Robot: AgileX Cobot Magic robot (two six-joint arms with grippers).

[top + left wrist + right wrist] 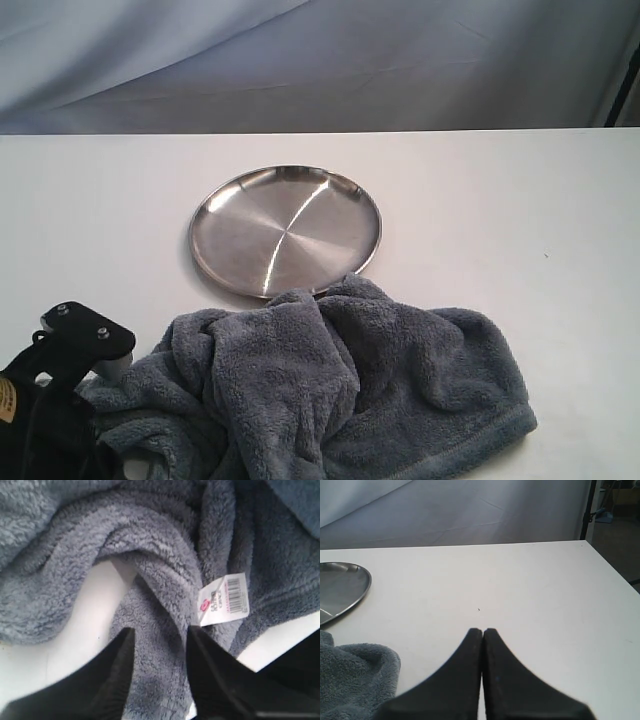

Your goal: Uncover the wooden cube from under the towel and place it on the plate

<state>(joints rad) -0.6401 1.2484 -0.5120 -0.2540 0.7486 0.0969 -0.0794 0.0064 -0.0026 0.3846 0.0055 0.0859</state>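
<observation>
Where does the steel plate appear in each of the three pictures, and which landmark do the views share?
Exterior view: the plate lies mid-table, its near rim meeting the towel.
Left wrist view: not in it; the towel fills most of the picture.
Right wrist view: only part of the plate shows, cut off by the picture's edge, beyond a towel corner.
Shared landmark: the grey-blue towel, seen in all three.
</observation>
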